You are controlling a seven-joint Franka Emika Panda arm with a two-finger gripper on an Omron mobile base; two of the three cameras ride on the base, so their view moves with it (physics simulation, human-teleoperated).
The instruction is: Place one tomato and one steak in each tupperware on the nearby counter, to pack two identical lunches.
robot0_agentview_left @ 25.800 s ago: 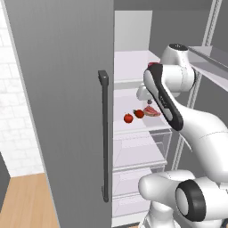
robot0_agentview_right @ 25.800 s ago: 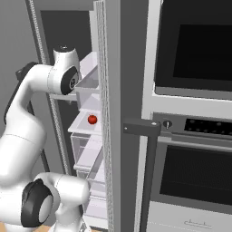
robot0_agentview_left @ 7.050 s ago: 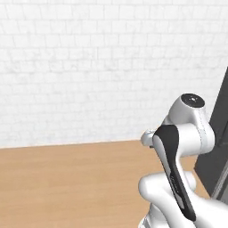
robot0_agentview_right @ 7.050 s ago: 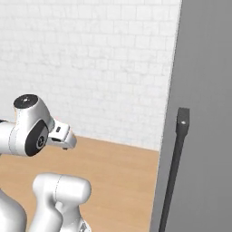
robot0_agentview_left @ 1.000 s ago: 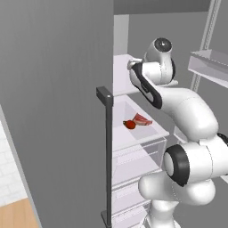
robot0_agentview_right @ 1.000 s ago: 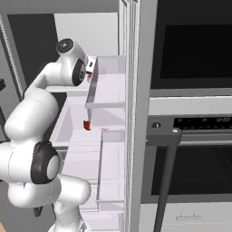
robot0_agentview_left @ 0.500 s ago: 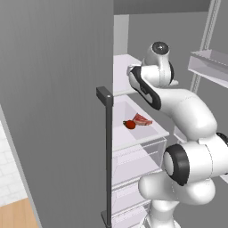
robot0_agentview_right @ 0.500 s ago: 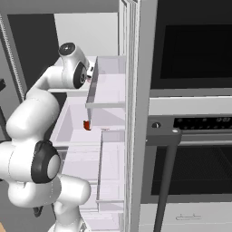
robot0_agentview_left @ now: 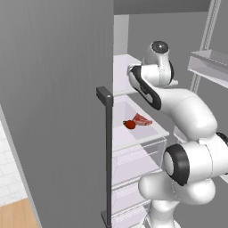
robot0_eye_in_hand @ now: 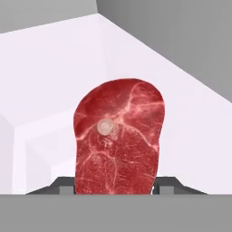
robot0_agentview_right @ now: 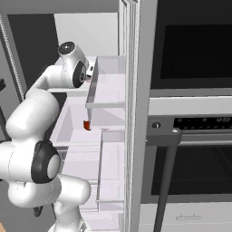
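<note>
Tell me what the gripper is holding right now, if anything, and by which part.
A steak. The gripper has closed on the slab's near end, one finger at each side edge, with the rest of the meat sticking out ahead of the fingers.

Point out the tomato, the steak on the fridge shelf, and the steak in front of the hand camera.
tomato (robot0_agentview_left: 130, 124), left base view, its middle.
shelf steak (robot0_agentview_left: 142, 120), left base view, top face.
near steak (robot0_eye_in_hand: 118, 140), hand view, its marbled face.

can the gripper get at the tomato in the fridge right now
Probably not yet: the gripper looks closed on a steak. The tomato lies on a lower fridge shelf, unblocked from the front.
</note>
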